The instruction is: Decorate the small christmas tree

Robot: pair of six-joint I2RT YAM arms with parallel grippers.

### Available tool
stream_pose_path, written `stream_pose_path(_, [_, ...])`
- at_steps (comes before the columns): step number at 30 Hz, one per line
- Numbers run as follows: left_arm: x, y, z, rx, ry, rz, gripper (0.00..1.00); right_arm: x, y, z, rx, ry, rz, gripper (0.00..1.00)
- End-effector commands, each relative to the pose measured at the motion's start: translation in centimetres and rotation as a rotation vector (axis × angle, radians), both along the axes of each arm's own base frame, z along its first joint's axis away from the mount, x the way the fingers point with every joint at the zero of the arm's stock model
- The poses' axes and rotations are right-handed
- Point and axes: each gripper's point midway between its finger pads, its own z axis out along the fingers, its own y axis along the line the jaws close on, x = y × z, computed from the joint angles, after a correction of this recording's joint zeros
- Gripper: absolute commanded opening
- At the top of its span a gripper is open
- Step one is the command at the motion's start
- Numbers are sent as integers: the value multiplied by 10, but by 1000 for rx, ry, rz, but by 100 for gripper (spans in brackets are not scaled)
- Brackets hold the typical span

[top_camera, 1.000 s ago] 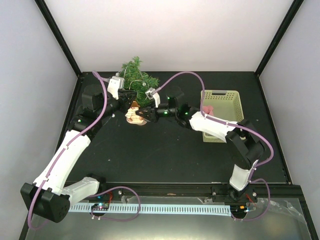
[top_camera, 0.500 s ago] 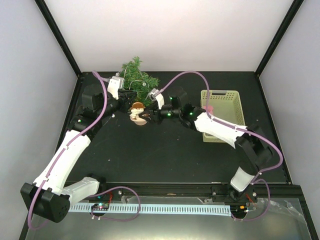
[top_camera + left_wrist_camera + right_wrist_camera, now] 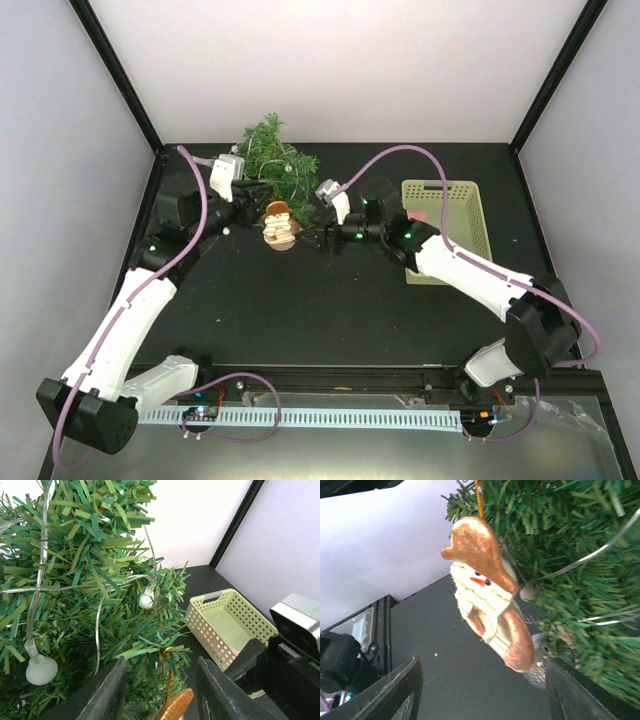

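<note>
The black bench carries the small christmas tree at its far edge, left of centre, and a pale green basket on the right. A snowman ornament hangs by a gold loop from a near branch. The right end effector is released, its fingers wide either side of the snowman without touching it. The left end effector is also released, against the tree's near left. White bulbs dot the branches.

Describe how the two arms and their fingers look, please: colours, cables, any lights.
The left arm and right arm have white rounded shells between black joints. A purple cable loops along each. Small green lights glow on the joints. A grey camera box sits at each wrist. The fingers are flat and black.
</note>
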Motion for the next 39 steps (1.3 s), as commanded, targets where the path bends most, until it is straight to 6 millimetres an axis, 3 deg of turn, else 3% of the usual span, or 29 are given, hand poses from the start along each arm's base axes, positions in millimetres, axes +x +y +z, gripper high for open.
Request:
stream_pose_path(1, [-8,4,6,-3,-16,4,40,6,-17,3,-18,-56,-68,68])
stream_pose_path(10, [-14,5,6,-9,-4,0,44,15,-20,-23,-27,-23,-134,62])
stream_pose_path(16, [-25,8,9,-16,-8,-2,52,23,-23,-39,-1,0,-198,59])
stream_pose_path(21, [-36,12,-7,11,19,-1,58,22,-26,-42,-22,9,-207,59])
stream_pose_path(27, [-53,16,-27,45,33,-12,65,30,-57,-37,-160,-38,-339,62])
stream_pose_path(31, [-59,14,-43,35,45,-33,64,38,-76,-34,-247,-79,-424,63])
stream_pose_path(36, [-57,9,-66,17,107,-54,63,34,-63,-36,-191,-87,-360,61])
stream_pose_path(39, [-54,9,-64,29,109,-48,60,33,-45,-29,-100,-65,-306,57])
